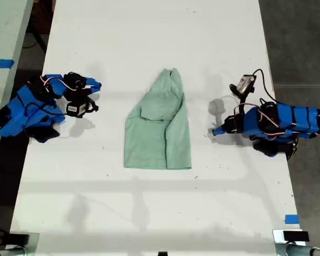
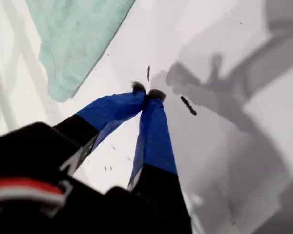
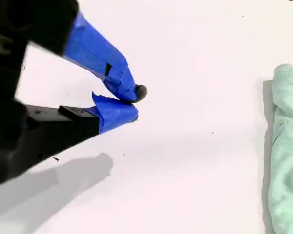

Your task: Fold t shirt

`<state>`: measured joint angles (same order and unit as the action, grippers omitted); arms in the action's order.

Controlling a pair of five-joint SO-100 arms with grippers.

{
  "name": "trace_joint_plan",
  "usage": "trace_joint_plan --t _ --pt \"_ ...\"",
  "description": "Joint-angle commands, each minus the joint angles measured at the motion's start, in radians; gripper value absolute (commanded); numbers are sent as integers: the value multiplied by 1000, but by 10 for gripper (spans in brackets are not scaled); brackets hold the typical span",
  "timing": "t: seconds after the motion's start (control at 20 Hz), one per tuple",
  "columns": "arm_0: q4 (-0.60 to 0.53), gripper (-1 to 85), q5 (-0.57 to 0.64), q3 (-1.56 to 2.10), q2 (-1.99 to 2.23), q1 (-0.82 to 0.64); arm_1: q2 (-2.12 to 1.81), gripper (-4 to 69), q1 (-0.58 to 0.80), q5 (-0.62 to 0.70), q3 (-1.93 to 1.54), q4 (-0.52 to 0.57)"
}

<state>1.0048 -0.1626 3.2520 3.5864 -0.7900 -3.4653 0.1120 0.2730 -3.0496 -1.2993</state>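
The shirt (image 1: 160, 128) lies flat in the middle of the white counter (image 1: 149, 213), folded into a long shape that is broad at the end nearer the camera and tapers to a narrow top at the far end. One flap is turned over the body, making a crease across the upper half. Nothing is touching it.

The first hand (image 1: 216, 130) sits low over the counter on the exterior view's right, pointing toward the shirt but apart from it. Its blue-taped fingers (image 2: 154, 126) are pressed together at the tips with nothing between them (image 2: 146, 92); a corner of the shirt (image 2: 73, 34) shows beyond them.

The second hand (image 1: 97, 84) is on the exterior view's left, well apart from the shirt and also aimed toward it. Its taped tips meet, holding nothing (image 3: 136, 105), over bare counter, with the shirt's edge (image 3: 285, 156) farther off.

A bit of blue tape (image 1: 291, 218) sticks to the counter's near edge on the exterior view's right.
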Motion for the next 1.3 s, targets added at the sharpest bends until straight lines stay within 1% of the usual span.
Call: trace_joint_plan --t 0.0,0.05,0.1,0.15,0.2,0.25,0.3,1.25 --pt "0 15 14 41 6 0 -38 64 14 152 -60 -31" --pt "0 15 14 41 6 2 -38 64 12 368 -60 -32" --pt "0 15 17 41 6 0 -38 61 9 456 -60 -32" --pt "0 15 17 41 6 0 -38 59 9 502 -60 -32" --pt "0 15 17 41 6 0 -38 55 5 511 -58 -34" --pt "0 15 20 41 6 0 -38 53 5 474 -58 -35" --pt "-2 15 20 41 6 0 -38 53 9 511 -58 -35" --pt "-2 7 29 41 6 2 -38 50 11 511 -57 -35"
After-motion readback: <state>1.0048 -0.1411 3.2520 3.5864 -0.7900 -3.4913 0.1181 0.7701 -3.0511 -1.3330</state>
